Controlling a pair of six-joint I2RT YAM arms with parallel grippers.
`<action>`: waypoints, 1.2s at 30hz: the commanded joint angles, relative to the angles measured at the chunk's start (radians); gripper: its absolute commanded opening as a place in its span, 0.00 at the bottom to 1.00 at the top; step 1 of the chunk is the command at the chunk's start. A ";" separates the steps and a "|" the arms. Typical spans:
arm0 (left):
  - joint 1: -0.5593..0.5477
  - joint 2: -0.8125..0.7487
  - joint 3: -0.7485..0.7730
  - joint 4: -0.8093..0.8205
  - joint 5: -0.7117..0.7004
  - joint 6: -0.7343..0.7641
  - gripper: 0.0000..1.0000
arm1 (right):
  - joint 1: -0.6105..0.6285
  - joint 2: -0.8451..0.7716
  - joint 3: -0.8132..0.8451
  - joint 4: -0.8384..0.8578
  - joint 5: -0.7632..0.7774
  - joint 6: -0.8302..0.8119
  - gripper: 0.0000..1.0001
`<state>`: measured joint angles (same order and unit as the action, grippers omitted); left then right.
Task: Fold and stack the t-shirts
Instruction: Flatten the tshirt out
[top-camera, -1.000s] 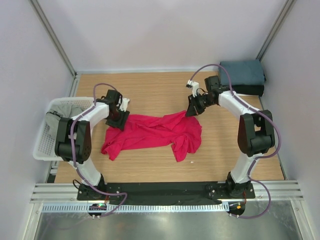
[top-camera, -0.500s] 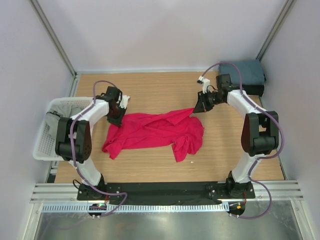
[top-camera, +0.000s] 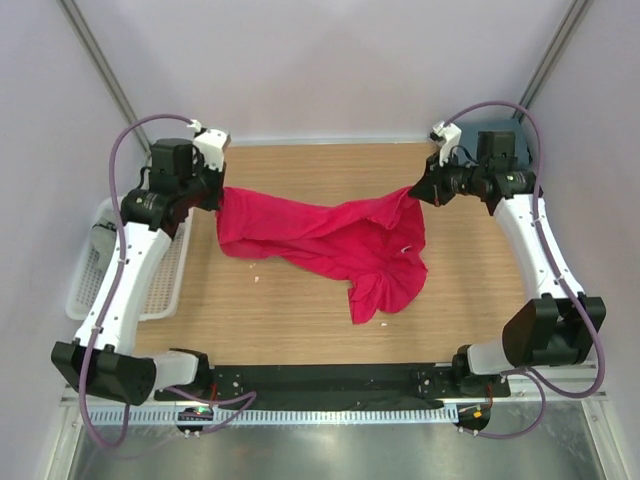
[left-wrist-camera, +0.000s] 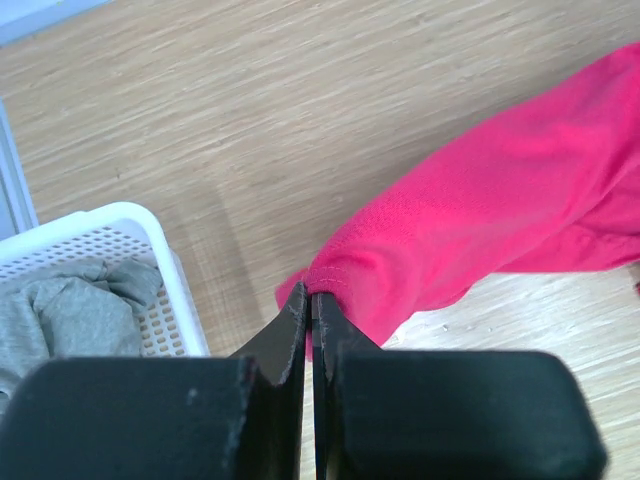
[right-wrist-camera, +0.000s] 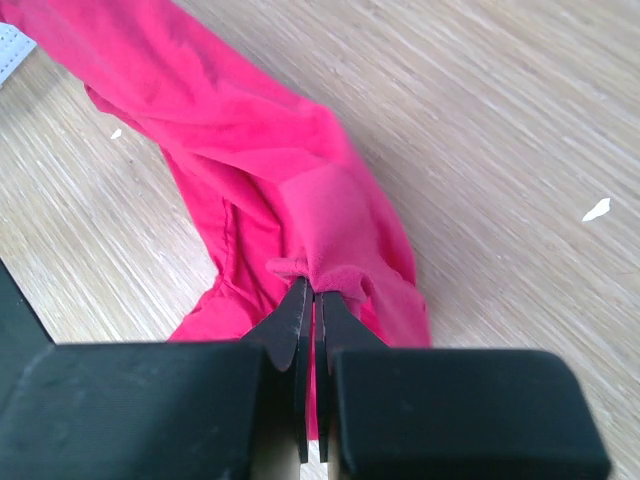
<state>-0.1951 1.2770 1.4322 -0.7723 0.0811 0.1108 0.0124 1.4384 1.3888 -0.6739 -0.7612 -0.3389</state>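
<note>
Crimson t-shirt (top-camera: 335, 240) now spans the middle of the frame, where a second ago it lay crumpled lower down on the table (top-camera: 300, 325). At far left we see the white basket (top-camera: 80, 300) with a grey tee (left-wrist-camera: 60, 315) inside. Our left gripper (top-camera: 216, 196), open over the cloth a second ago, has its jaws pinched tight on the shirt's left edge and is raised toward the upper left. At upper right, our right gripper (top-camera: 418, 192) is likewise clamped on a fold of red cloth, near a slate-blue tee (top-camera: 505, 138). We judge the shirt is being stretched out flat; folding has not begun.
</note>
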 joint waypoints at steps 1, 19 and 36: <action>-0.001 0.034 -0.010 -0.030 0.009 -0.010 0.01 | 0.000 -0.032 0.007 0.000 0.005 -0.009 0.02; 0.006 0.507 0.211 0.188 -0.147 -0.069 0.41 | 0.000 0.309 0.127 0.079 -0.021 0.029 0.01; 0.034 0.438 -0.234 0.149 0.006 -0.134 0.40 | 0.000 0.310 0.056 0.089 -0.040 0.015 0.02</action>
<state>-0.1795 1.7027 1.1957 -0.6498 0.0834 0.0025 0.0113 1.7691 1.4395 -0.6064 -0.7734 -0.3157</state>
